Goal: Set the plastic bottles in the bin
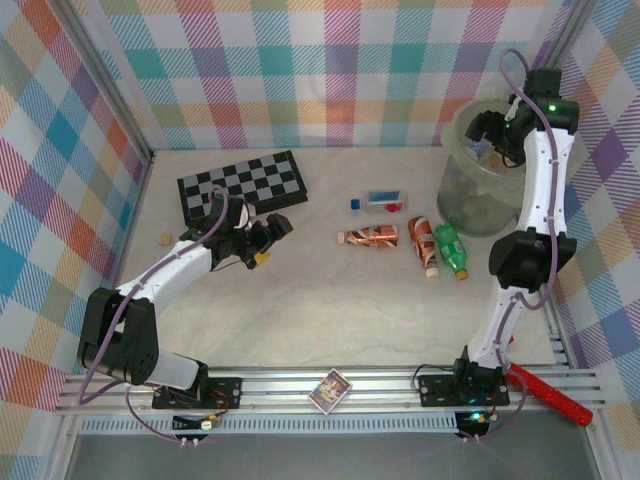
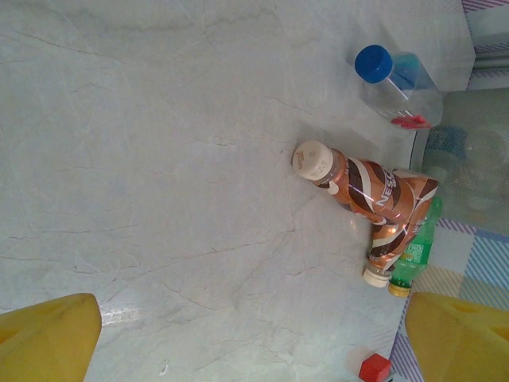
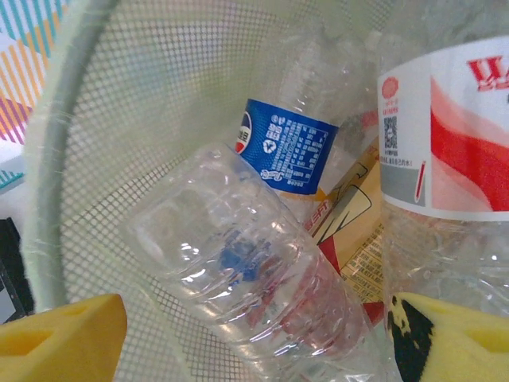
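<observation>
Several plastic bottles lie on the table: a clear one with a blue cap (image 1: 380, 201) (image 2: 398, 83), two brown ones (image 1: 368, 236) (image 1: 423, 243) (image 2: 366, 183) and a green one (image 1: 451, 250) (image 2: 415, 255). The pale-green bin (image 1: 470, 200) (image 3: 143, 95) stands at the far right. My right gripper (image 1: 490, 135) (image 3: 254, 326) hangs open over its mouth. Below it, inside the bin, lie a clear bottle (image 3: 246, 263), a blue-labelled one (image 3: 286, 143) and a red-and-white-labelled one (image 3: 445, 159). My left gripper (image 1: 265, 240) (image 2: 250, 334) is open and empty above bare table, left of the bottles.
A black-and-grey chequered board (image 1: 243, 183) lies at the back left, just behind my left arm. A small colourful card box (image 1: 330, 388) sits on the front rail. A red rod (image 1: 550, 395) lies at the front right. Plaid walls close in the table.
</observation>
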Motion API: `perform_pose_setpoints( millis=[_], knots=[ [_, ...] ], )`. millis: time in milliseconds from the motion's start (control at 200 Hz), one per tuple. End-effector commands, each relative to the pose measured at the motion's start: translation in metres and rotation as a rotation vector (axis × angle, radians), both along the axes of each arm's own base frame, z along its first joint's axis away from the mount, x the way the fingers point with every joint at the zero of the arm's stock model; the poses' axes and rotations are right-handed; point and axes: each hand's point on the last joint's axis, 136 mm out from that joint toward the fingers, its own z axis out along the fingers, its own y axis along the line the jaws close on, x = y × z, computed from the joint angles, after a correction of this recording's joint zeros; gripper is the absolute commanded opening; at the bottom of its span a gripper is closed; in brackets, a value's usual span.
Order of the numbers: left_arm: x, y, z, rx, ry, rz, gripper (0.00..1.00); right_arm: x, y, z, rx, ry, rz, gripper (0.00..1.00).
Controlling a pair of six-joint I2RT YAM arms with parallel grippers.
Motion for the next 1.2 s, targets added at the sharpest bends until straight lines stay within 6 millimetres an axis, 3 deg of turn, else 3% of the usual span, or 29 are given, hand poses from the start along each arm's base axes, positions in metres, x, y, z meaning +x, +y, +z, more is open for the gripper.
perform_pose_setpoints(
  millis=[0,260,435,580,765,870,980,1190],
  knots=[
    [0.004,-0.001,0.010,-0.013,-0.034,-0.007,0.98,-0.015,0.010,0.049,-0.030,-0.115,0.047,0.86],
    [0.006,-0.002,0.007,-0.012,-0.035,-0.009,0.98,-0.043,0.048,0.100,-0.079,-0.239,0.122,0.86],
    [0.008,-0.003,0.005,-0.014,-0.033,-0.015,0.98,-0.070,0.096,0.092,-0.135,-0.193,0.220,0.87],
    [0.009,-0.004,0.003,-0.013,-0.033,-0.019,0.98,-0.094,0.130,0.057,-0.205,-0.079,0.307,0.88],
    [0.009,-0.004,0.000,-0.009,-0.028,-0.027,0.99,-0.122,0.132,-0.016,-0.284,0.088,0.349,0.86],
    [0.011,-0.006,0.000,-0.013,-0.026,-0.031,0.99,-0.138,0.124,-0.067,-0.310,0.195,0.342,0.84],
    [0.011,-0.006,0.003,-0.019,-0.035,-0.031,0.99,-0.152,0.099,-0.110,-0.401,0.316,0.303,0.83],
    [0.009,-0.006,0.004,-0.022,-0.039,-0.030,0.99,-0.145,0.062,-0.156,-0.428,0.334,0.244,0.73]
  ],
)
